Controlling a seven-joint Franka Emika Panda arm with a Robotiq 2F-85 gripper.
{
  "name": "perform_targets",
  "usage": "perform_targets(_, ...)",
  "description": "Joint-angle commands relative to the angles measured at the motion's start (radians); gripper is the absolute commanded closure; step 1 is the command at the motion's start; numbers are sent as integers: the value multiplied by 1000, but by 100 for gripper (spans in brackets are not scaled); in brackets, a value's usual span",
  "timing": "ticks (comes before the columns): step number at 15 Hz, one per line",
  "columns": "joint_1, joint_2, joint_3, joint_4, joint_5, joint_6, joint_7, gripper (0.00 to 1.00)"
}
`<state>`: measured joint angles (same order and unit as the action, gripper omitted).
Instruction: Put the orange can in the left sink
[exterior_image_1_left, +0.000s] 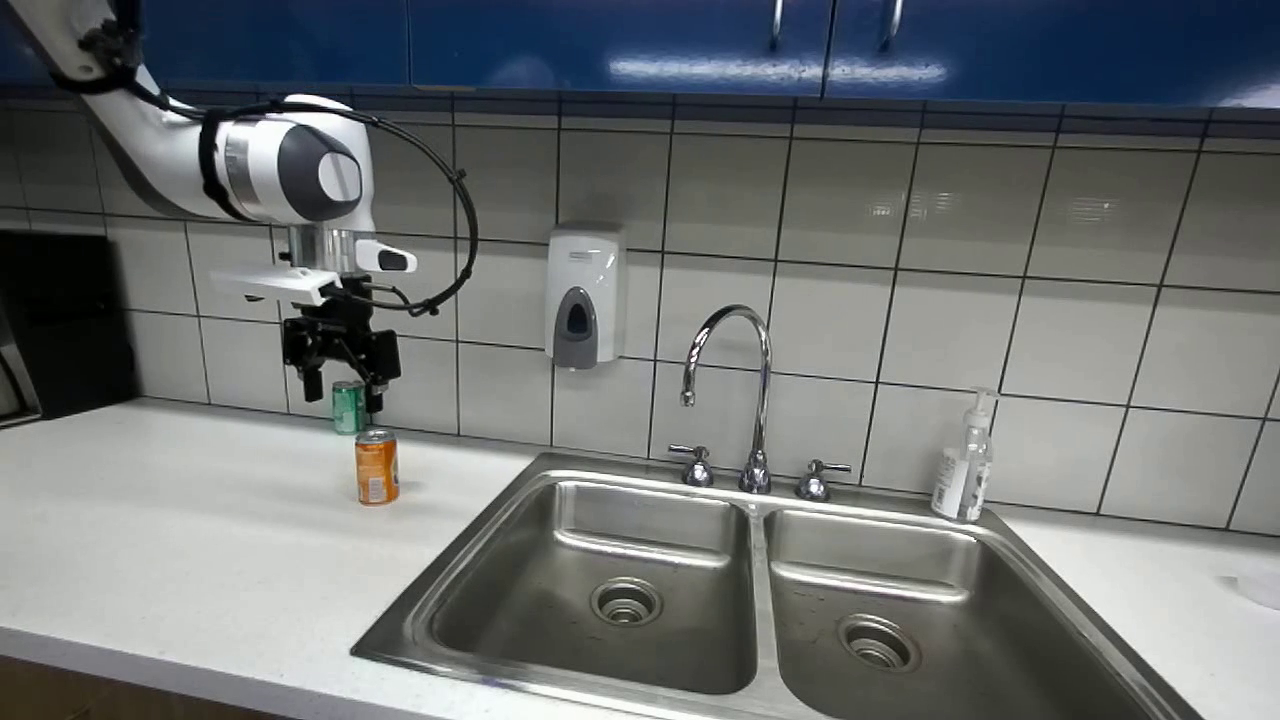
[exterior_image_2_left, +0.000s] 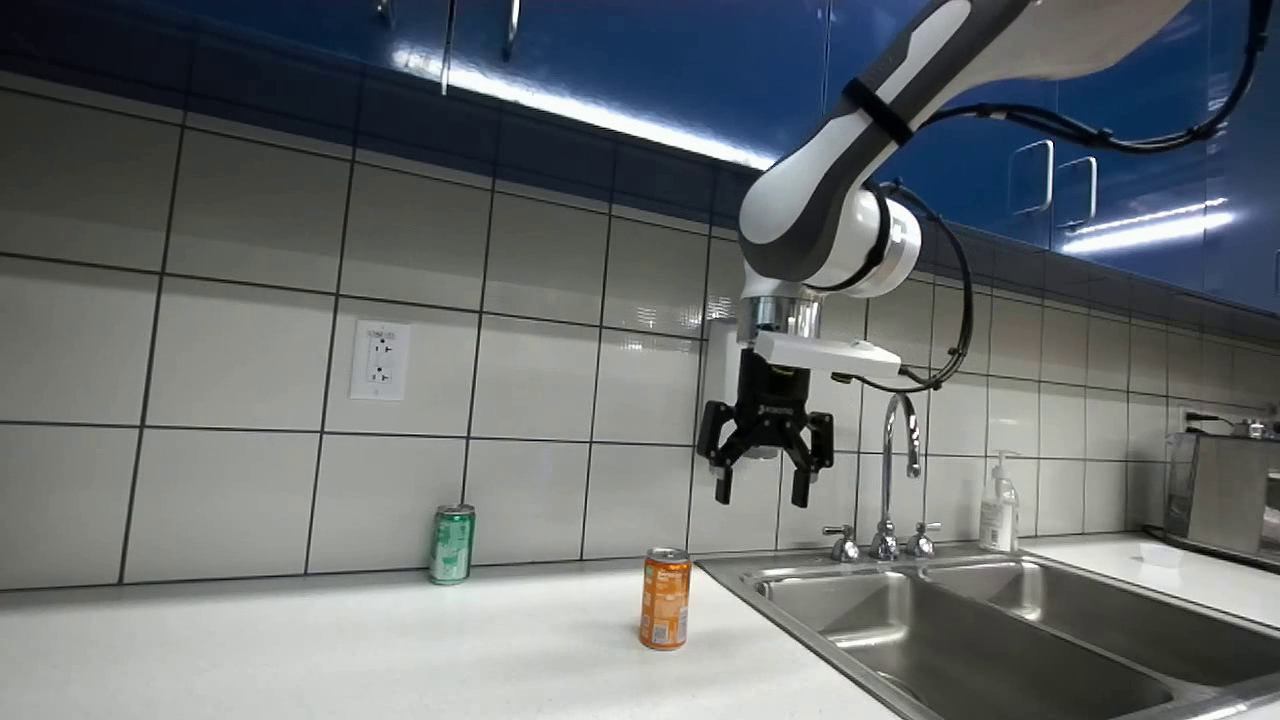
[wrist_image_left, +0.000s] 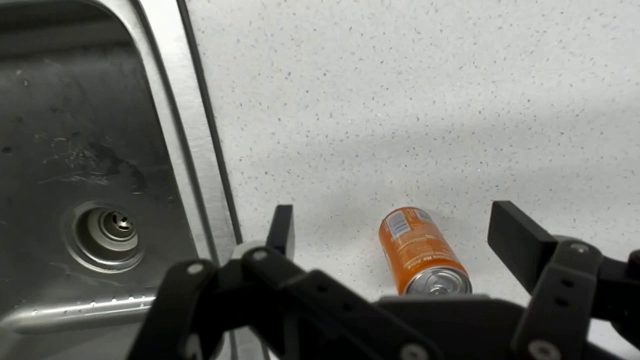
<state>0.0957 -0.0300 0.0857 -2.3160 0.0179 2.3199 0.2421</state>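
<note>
The orange can (exterior_image_1_left: 377, 468) stands upright on the white counter, left of the sink. It also shows in an exterior view (exterior_image_2_left: 665, 600) and in the wrist view (wrist_image_left: 419, 245), where its silvery top is partly covered by the gripper body. The left sink (exterior_image_1_left: 510, 610) is the basin nearer the can; its bare floor and drain show in the wrist view (wrist_image_left: 60, 130). My gripper (exterior_image_2_left: 762, 491) is open and empty, pointing down, above the can's height. In the wrist view the can shows between the spread fingers (wrist_image_left: 392, 227), apart from both.
A green can (exterior_image_2_left: 452, 545) stands by the tiled wall. A faucet (exterior_image_1_left: 765, 400) with two handles rises behind the basins. A soap bottle (exterior_image_1_left: 965, 465) stands at the right basin's back corner. A wall dispenser (exterior_image_1_left: 585, 295) hangs above the counter. Blue cabinets (exterior_image_1_left: 620, 45) hang overhead.
</note>
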Motion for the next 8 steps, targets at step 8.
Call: perform_targets(8, 15, 286, 0, 249, -21, -33, -83, 0)
